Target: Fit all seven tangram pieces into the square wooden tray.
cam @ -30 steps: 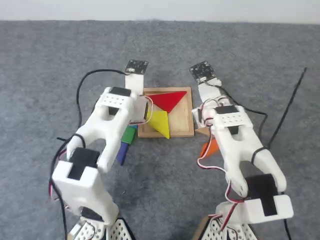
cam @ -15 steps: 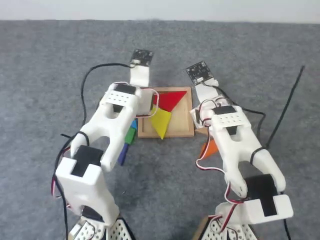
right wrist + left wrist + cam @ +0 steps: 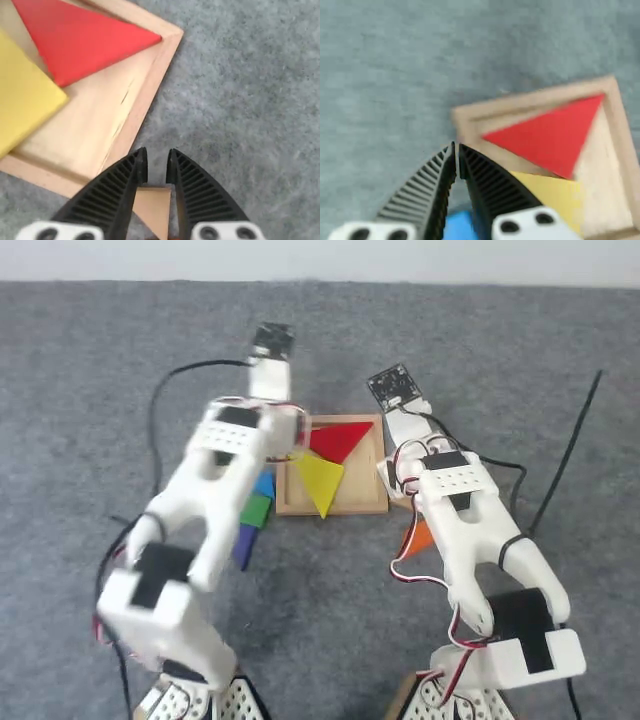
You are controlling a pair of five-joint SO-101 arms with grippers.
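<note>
left claw [image 3: 456, 146] is pressed together at the tray [image 3: 535, 98] corner; right claw [image 3: 156, 152] sits slightly apart over a tan piece [image 3: 153, 202].

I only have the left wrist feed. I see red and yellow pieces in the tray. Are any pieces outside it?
Observer: Yes. In the high view a blue piece, a green piece and a dark blue piece lie on the carpet beside the tray, on the left arm's side and partly under that arm.
Operator: What about the other side?
Observer: An orange piece lies on the carpet past the tray's near corner, partly under the right arm.
Operator: Where's the right gripper?
Observer: The right gripper is just outside the tray's rim, fingers slightly apart, above a tan piece on the carpet.
</note>
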